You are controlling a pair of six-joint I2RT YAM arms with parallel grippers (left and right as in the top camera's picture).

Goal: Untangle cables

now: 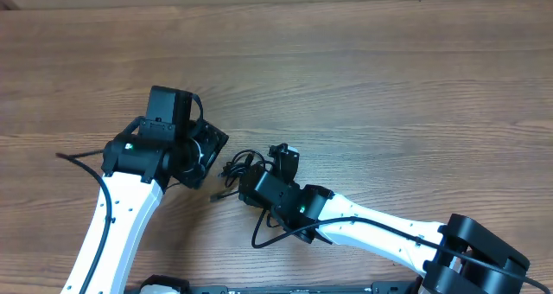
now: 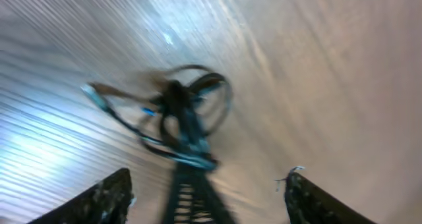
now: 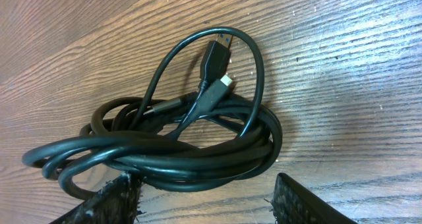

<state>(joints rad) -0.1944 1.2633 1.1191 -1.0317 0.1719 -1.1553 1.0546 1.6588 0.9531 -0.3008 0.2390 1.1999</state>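
Observation:
The cables (image 1: 238, 166) lie as a small black tangle on the wooden table (image 1: 389, 78), between my two grippers. The left gripper (image 1: 207, 151) is just left of them and the right gripper (image 1: 275, 160) just right. The left wrist view is blurred: the left gripper (image 2: 210, 178) is open, the cables (image 2: 188, 115) lie ahead, and a dark blurred strand (image 2: 191, 194) runs down between the fingers. In the right wrist view the cables (image 3: 184, 148) form a loose coil with a metal-tipped plug (image 3: 214, 56) and a silvery tip (image 3: 227, 82). The right gripper (image 3: 204, 184) is open at the coil's near edge.
Thicker black arm cables (image 1: 73, 158) trail over the table beside the left arm and under the right arm (image 1: 268, 233). Bare wood stretches across the far half and the right side.

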